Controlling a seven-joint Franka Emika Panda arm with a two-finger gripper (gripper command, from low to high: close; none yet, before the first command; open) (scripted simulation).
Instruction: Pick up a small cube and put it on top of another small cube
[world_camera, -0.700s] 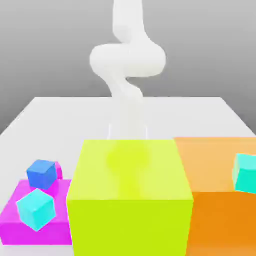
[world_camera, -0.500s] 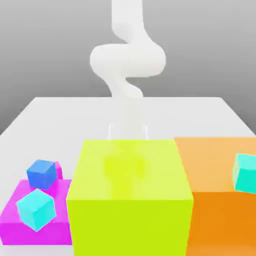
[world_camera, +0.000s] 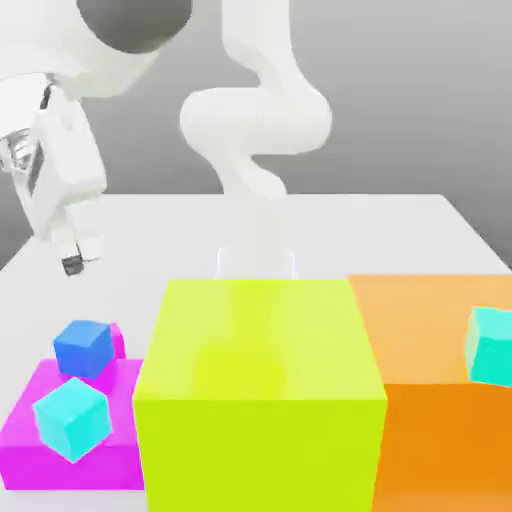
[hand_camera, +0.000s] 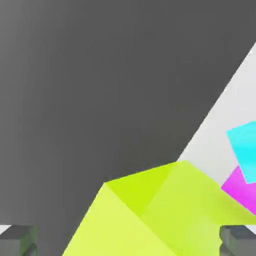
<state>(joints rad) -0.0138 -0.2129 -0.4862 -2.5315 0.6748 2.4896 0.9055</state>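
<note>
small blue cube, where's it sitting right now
In the exterior view the small blue cube sits at the lower left, on the flat magenta block, just behind the small cyan cube and left of the big yellow-green block.

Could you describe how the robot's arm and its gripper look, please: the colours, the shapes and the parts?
The arm is smooth, glossy white, built of thick rounded segments. One joint has a dark grey rounded cap. The hand is a white boxy block with some grey metallic detail on its side. The gripper has two short fingers with dark grey tips. No cables or markings show.
</note>
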